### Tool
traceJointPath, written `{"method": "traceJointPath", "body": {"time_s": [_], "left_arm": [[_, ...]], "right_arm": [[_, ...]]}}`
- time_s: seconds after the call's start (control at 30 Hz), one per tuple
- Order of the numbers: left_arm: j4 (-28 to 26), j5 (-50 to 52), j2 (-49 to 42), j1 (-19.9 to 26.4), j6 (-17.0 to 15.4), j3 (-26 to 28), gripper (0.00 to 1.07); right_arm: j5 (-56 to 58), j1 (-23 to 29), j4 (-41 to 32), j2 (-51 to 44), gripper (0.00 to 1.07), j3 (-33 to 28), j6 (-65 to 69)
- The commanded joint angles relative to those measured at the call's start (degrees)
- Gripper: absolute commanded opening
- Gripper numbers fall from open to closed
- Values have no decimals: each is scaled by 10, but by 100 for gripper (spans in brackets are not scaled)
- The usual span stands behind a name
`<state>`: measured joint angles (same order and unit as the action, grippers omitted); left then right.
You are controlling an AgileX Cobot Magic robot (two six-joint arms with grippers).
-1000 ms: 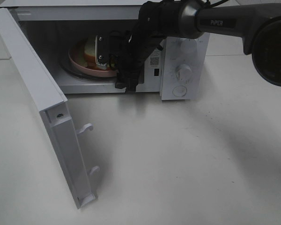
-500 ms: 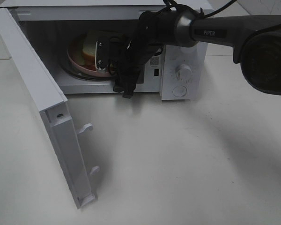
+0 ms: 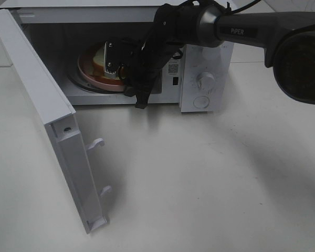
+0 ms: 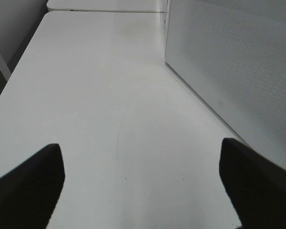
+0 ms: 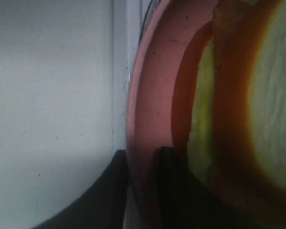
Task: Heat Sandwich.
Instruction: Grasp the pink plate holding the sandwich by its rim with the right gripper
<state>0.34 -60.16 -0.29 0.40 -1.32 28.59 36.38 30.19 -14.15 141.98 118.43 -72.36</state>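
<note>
Reaching into the open white microwave oven [image 3: 205,79], right gripper [image 5: 142,183] has both dark fingers pinched on the rim of the round pink plate [image 5: 150,95]. White-bread sandwich with tan crust [image 5: 257,95] sits on that plate inside. Left gripper [image 4: 140,183] spread wide, empty, above the white tabletop [image 4: 95,95].

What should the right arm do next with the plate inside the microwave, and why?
Probably let go of the pink plate and draw back out through the open door. The right gripper has a finger on each side of the plate's rim, and the sandwich sits on it inside the microwave.
</note>
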Motion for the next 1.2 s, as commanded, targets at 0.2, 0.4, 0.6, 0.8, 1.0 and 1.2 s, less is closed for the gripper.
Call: {"method": "traceJointPath", "body": {"time_s": [0.2,0.4,0.6,0.8,1.0,1.2], "left_arm": [[0,8,-9,2,1,-2,82],[0,8,-9,2,1,-2,82],[0,8,-9,2,1,-2,82],[0,8,-9,2,1,-2,82],[0,8,-9,2,1,-2,82],[0,8,-9,2,1,-2,82]], "right_arm": [[10,-7,12,4,0,-5,5],[21,-4,13,2,0,-5,5],[38,5,13,1,0,-5,5],[42,6,17,1,0,-5,5],[53,6,17,-2,0,-5,3],[81,6,17,-13,0,-5,-21]]}}
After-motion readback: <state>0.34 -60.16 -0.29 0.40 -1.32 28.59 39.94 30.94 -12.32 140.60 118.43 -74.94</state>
